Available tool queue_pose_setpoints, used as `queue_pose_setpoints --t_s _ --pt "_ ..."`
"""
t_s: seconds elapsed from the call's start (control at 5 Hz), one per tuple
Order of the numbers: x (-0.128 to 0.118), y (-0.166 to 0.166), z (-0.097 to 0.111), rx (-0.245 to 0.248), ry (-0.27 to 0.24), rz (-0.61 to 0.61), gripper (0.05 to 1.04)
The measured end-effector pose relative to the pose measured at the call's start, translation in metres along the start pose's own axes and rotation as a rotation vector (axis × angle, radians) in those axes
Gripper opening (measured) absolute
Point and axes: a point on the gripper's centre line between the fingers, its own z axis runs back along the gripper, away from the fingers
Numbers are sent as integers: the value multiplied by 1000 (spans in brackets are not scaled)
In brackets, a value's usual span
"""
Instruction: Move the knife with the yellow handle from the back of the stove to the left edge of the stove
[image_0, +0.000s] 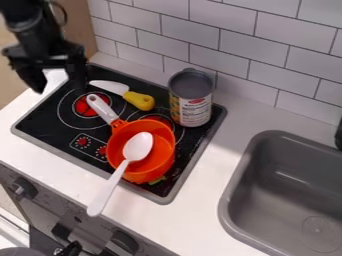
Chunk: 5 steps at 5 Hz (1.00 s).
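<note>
Single cam, fixed above worktop's front side, looking down at a slant toward tiled wall. Mid-range: whole stovetop left of centre, sink cut off at right edge, front panel clipped lower left. No second view, so no overlap.

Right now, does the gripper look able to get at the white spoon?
Probably yes. The white spoon lies across the orange pan with nothing on top of it, and the tall can stands off the line from the open gripper.
</note>
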Motion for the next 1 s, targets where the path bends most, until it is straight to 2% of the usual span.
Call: queue_pose_setpoints --t_s 0.2,0.4,0.6,0.8,1.0 --pt "13 -14 -3 7 0 101 997" --pt "26 -29 -14 -2 39 193 997" --pt "41 -42 -23 -3 0 325 997" --pt "49 -54 -35 -26 -24 407 997" --pt "59 -61 -43 -20 -60 470 997"
